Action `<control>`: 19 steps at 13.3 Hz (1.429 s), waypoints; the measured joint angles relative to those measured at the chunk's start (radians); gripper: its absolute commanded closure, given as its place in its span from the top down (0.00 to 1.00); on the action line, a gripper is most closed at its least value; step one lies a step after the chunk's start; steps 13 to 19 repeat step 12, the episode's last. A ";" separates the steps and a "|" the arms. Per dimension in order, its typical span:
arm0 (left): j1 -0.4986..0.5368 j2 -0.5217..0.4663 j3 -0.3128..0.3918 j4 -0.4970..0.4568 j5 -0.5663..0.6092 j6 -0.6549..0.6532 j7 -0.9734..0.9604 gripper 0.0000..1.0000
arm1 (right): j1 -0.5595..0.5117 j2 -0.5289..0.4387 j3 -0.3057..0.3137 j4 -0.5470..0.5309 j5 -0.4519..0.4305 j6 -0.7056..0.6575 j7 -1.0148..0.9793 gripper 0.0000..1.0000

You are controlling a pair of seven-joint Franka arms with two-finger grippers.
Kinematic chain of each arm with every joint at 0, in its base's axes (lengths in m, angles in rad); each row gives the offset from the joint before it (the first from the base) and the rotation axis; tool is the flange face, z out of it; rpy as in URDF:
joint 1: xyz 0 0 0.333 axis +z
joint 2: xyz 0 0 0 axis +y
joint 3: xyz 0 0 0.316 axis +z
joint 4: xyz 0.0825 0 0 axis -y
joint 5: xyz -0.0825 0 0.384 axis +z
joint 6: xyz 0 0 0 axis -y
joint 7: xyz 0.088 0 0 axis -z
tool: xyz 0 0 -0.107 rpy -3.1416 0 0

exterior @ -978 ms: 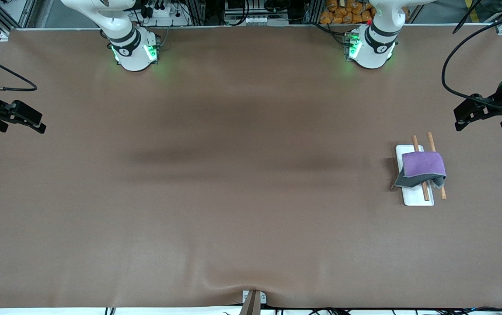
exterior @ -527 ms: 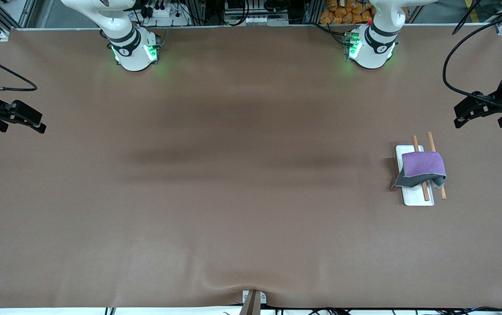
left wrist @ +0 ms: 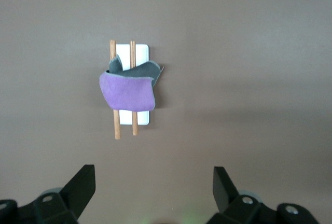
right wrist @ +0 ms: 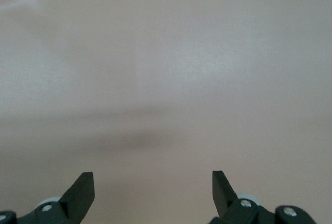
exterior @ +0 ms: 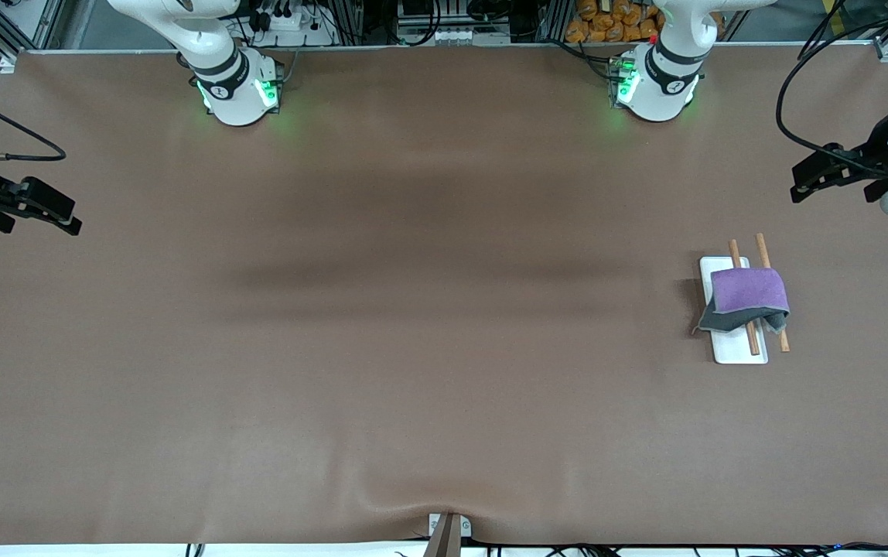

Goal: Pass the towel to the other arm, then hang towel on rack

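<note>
Front view: the towel (exterior: 747, 298) is draped over the rack (exterior: 738, 350) at the left arm's end of the table. The left gripper (exterior: 815, 176), jaws wide and empty, has shifted away from it over the last second. The right gripper (exterior: 57, 213) waits, unchanged.
Left wrist view: towel (left wrist: 127, 90) on rack (left wrist: 141, 53), gripper (left wrist: 154, 190) well apart.
Right wrist view: right gripper (right wrist: 153, 189) wide, over bare table (right wrist: 171, 68).
Meaning: task looks finished.

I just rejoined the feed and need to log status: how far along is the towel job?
It looks finished: the small purple and grey towel is draped over the two wooden rods of the white-based rack. Nothing is in hand; the left gripper and right gripper are open over the table's ends. Nothing visible remains.
</note>
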 measured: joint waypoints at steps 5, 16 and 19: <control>-0.001 -0.009 0.017 0.000 0.000 -0.012 0.000 1.00 | 0.000 0.000 -0.001 0.000 0.000 -0.013 0.000 1.00; -0.007 -0.010 0.017 0.009 0.000 -0.012 0.000 1.00 | 0.000 0.000 -0.002 0.000 0.000 -0.013 0.000 1.00; -0.007 -0.010 0.017 0.009 0.000 -0.012 0.000 1.00 | 0.000 0.000 -0.002 0.000 0.000 -0.013 0.000 1.00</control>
